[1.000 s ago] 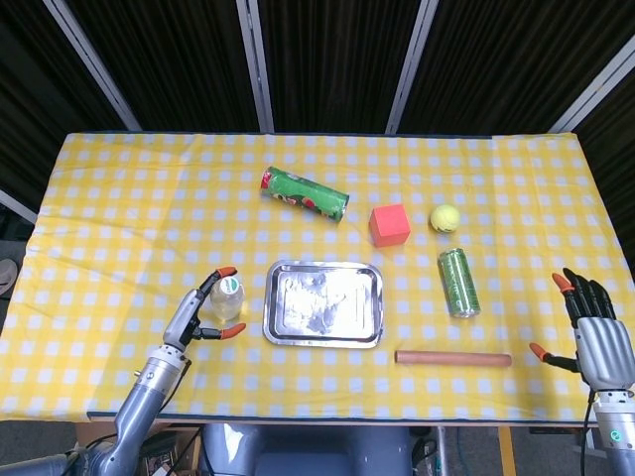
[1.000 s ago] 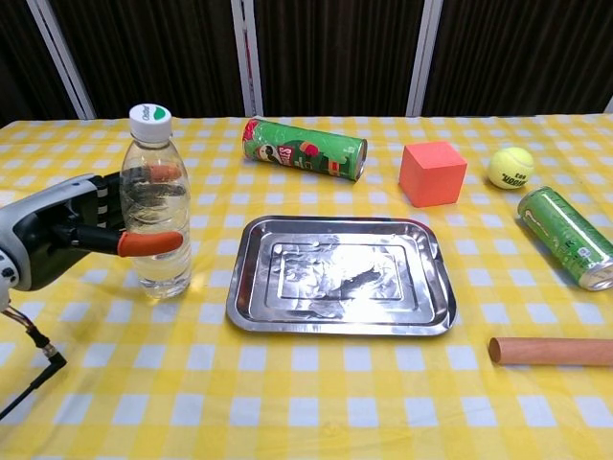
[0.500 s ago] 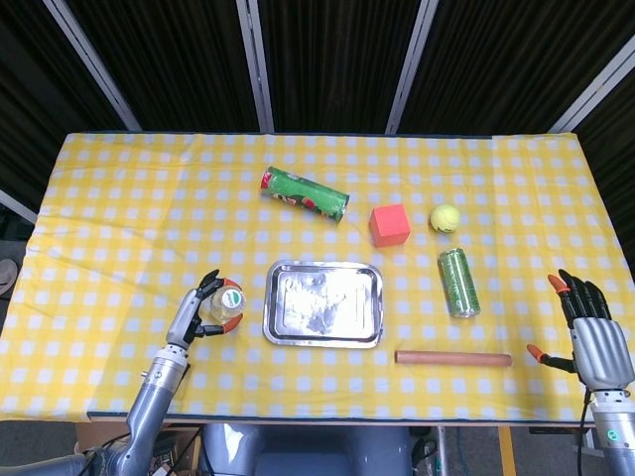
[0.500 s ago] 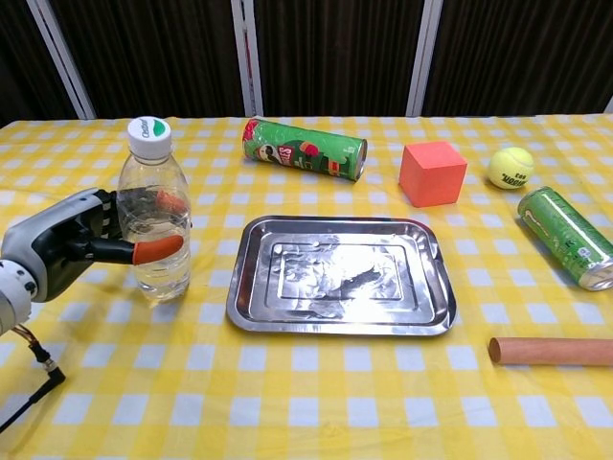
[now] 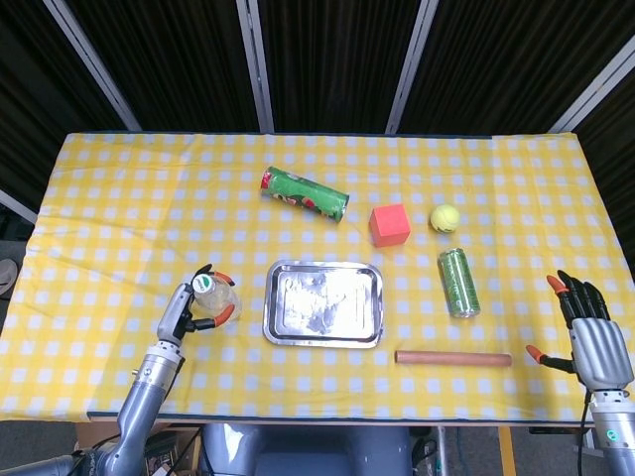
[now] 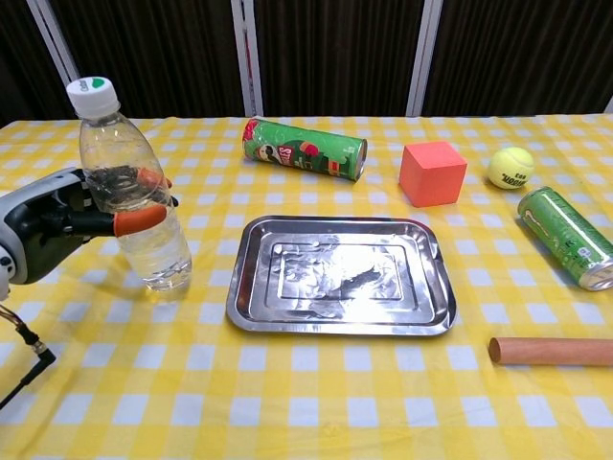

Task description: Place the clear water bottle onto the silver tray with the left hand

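- My left hand is wrapped around the clear water bottle, tilted, just left of the silver tray.
- My right hand holds nothing, fingers spread.

Left hand low at left, fingers wrapped in grip; right hand idle, fingers spread.

Table was covered in a yellow-and-white checked cloth, lit evenly. Behind it hung a dark ribbed wall or curtain, split by slanted pale metal bars. Grey floor showed off the table's left edge.
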Controlling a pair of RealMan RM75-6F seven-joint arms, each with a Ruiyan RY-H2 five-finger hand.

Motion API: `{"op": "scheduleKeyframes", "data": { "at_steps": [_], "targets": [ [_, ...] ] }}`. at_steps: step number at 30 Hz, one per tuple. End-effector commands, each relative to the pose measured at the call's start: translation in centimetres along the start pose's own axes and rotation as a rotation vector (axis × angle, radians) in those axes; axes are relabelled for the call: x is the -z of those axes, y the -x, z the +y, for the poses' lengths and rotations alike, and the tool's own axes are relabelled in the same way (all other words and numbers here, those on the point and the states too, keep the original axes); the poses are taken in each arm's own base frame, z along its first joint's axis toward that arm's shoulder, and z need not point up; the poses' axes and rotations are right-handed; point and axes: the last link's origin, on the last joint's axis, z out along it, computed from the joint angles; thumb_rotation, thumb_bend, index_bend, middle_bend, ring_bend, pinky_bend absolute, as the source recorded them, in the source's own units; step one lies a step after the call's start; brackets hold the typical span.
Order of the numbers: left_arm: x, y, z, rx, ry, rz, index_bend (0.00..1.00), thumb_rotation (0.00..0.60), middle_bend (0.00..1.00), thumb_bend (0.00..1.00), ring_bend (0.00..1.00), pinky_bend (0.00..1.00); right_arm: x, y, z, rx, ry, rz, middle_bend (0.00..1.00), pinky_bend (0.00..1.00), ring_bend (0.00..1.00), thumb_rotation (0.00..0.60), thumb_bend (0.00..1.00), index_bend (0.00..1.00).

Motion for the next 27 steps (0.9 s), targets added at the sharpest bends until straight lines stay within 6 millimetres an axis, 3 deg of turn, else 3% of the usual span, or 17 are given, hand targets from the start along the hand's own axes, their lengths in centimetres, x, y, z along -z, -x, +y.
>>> {"op": "scheduleKeyframes", "data": {
  "at_steps": [1,10,19,24,27],
  "targets": [
    [-0.6,-0.2,1.6,0.072,-0.006,-0.047,0.51,0.6,0.48,0.43,0.0,0.06,0.0,0.0,0.0,0.001,0.001,-0.002,0.0,0.0,0.0,0.6,0.05,0.05],
    [-2.6,1.7,5.8,0.035,0.033,-0.117,0.51,0.6,0.48,0.43,0.0,0.06,-0.2,0.2,0.2,0.006,0.009,-0.009,0.0,0.0,0.0,0.6,0.05,0.05],
    [-4.5,4.8,7.6,0.002,0.006,-0.12,0.51,0.6,0.48,0.43,0.0,0.06,-0.3,0.1,0.3,-0.004,0.009,-0.008,0.0,0.0,0.0,0.6,0.05,0.05],
    [-4.5,5.8,8.7,0.02,0.006,-0.136,0.5,0.6,0.48,0.43,0.0,0.06,-0.4,-0.1,0.5,-0.011,0.016,-0.009,0.0,0.0,0.0,0.6,0.05,0.05],
    [-3.5,5.9,11.3,-0.014,0.062,-0.136,0.5,0.6,0.48,0.43,0.0,0.06,-0.5,-0.1,0.6,-0.013,0.018,-0.009,0.0,0.0,0.0,0.6,0.05,0.05]
  ]
}}
